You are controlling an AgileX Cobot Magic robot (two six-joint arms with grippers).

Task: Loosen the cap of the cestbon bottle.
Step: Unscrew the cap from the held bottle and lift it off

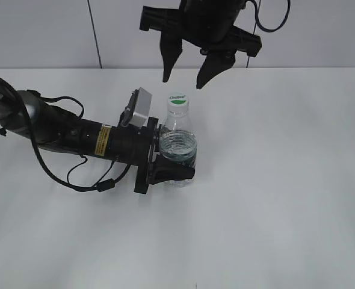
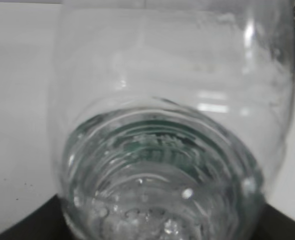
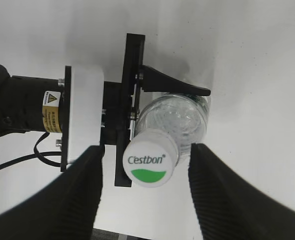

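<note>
- Jaws: the left gripper [image 1: 176,158] is clamped round the body of the cestbon bottle [image 1: 179,147], one finger either side; the right gripper [image 1: 184,79] hangs above with jaws apart, holding nothing.
- Location: the bottle stands upright on the white table [image 1: 286,180], near its centre, with the left arm reaching in from the left side.
- The cap [image 3: 151,163] is seated on the neck; in the right wrist view it sits between the two open fingers [image 3: 77,200], clear of both.
- Risk: descent slightly off-centre could put a fingertip on the cap's top, tilting the bottle in the left grip.
- Risk: a weak hold below may let the bottle turn with the cap, leaving it tight.
- Contents: the left wrist view shows water inside the clear plastic; how full the bottle is I cannot tell.
</note>
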